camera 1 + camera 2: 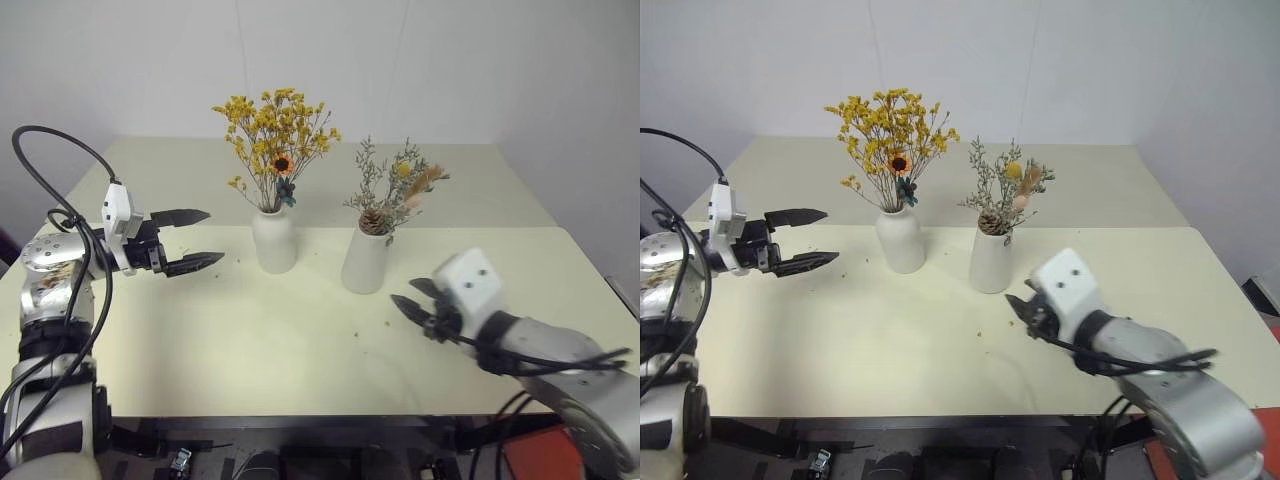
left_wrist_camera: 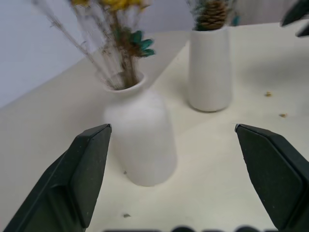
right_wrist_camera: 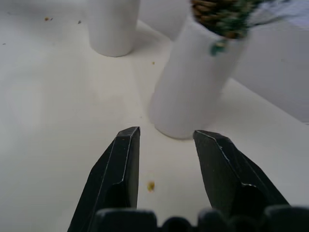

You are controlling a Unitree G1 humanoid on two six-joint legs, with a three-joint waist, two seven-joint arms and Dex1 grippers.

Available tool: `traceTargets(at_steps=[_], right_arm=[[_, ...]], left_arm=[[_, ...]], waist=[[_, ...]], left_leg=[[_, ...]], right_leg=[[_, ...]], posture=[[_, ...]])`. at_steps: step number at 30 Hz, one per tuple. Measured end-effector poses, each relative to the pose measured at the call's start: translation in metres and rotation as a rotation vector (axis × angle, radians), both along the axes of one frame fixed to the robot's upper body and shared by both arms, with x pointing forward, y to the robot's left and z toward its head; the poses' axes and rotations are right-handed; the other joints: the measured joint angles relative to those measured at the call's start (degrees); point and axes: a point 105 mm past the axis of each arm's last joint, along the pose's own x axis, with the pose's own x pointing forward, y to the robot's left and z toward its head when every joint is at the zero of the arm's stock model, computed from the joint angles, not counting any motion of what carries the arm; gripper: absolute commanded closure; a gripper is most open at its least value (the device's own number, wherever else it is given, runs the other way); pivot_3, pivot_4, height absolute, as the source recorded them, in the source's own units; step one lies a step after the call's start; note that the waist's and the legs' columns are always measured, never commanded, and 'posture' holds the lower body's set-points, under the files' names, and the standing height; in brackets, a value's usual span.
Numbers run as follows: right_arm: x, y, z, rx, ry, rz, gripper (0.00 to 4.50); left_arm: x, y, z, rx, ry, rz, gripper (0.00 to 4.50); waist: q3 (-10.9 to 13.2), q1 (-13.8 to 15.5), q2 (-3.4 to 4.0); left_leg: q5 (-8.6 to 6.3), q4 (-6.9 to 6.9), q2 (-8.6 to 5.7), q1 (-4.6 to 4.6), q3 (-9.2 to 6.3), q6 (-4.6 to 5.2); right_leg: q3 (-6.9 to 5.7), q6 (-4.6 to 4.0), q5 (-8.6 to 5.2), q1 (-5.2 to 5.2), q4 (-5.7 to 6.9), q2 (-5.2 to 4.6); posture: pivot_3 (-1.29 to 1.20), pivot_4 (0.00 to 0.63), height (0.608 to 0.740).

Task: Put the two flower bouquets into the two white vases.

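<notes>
The bushy yellow-orange bouquet (image 1: 275,135) stands in the bottle-shaped white vase (image 1: 274,240) at mid-table. Right beside it, the grey-green bouquet with a pinecone (image 1: 392,192) stands in the tapered white vase (image 1: 365,262). My left gripper (image 1: 213,236) hovers to the left of the bottle vase, open wide and holding nothing, pointing at that vase (image 2: 140,145). My right gripper (image 1: 408,295) hangs low to the right of the tapered vase (image 3: 193,87), apart from it. Its fingers (image 3: 120,164) are open with nothing between them.
The cream table (image 1: 250,350) has small dried crumbs (image 3: 151,185) scattered near the vases. A seam (image 1: 480,228) runs across it behind the vases. A white wall stands behind, and the front edge (image 1: 300,415) lies close to me.
</notes>
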Motion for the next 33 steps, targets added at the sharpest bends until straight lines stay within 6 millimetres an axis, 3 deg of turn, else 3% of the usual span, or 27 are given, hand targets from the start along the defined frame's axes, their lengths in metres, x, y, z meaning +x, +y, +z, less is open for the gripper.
traceTargets(at_steps=[8, 12, 16, 21, 33], right_arm=[[-0.013, -0.026, 0.018, -0.031, -0.027, 0.055, 2.3], [-0.014, -0.043, 0.03, -0.015, -0.008, 0.077, 1.39], [-0.015, -0.062, 0.044, 0.007, 0.008, 0.065, 0.02], [-0.016, -0.072, 0.052, -0.011, 0.028, 0.061, 0.02], [-0.01, -0.085, 0.055, -0.032, 0.017, 0.012, 0.02]], left_arm=[[-0.019, -0.007, 0.011, -0.042, -0.005, -0.011, 0.03], [-0.028, -0.008, 0.007, -0.077, 0.036, -0.01, 0.0], [-0.031, -0.006, 0.005, -0.095, 0.029, 0.033, 0.0], [-0.035, -0.005, -0.002, -0.088, 0.045, 0.05, 0.0], [-0.034, -0.006, 0.0, -0.078, 0.011, 0.06, 0.0]], waist=[[0.0, 0.05, 0.0], [0.0, 0.18, 0.0], [0.0, 0.32, -0.01], [0.0, 0.35, -0.01], [0.0, 0.32, 0.0]], left_leg=[[0.0, -0.03, 0.05, 0.23, 0.09, 0.0], [0.0, -0.04, 0.05, 0.22, 0.09, 0.0], [0.0, -0.05, 0.06, 0.34, 0.09, -0.01], [-0.01, -0.08, 0.06, 0.39, 0.1, -0.01], [-0.01, -0.09, 0.05, 0.42, 0.12, -0.01]], right_leg=[[0.04, 0.3, -0.21, 0.16, -0.08, 0.02], [0.05, 0.29, -0.21, 0.17, -0.11, 0.01], [0.03, 0.28, -0.22, 0.3, -0.12, 0.01], [0.02, 0.26, -0.24, 0.35, -0.18, 0.0], [0.03, 0.26, -0.25, 0.38, -0.19, 0.0]], posture=[[0.0, 0.15, 0.74], [0.0, 0.15, 0.74], [0.0, 0.15, 0.74], [0.0, 0.15, 0.74], [0.0, 0.15, 0.74]])
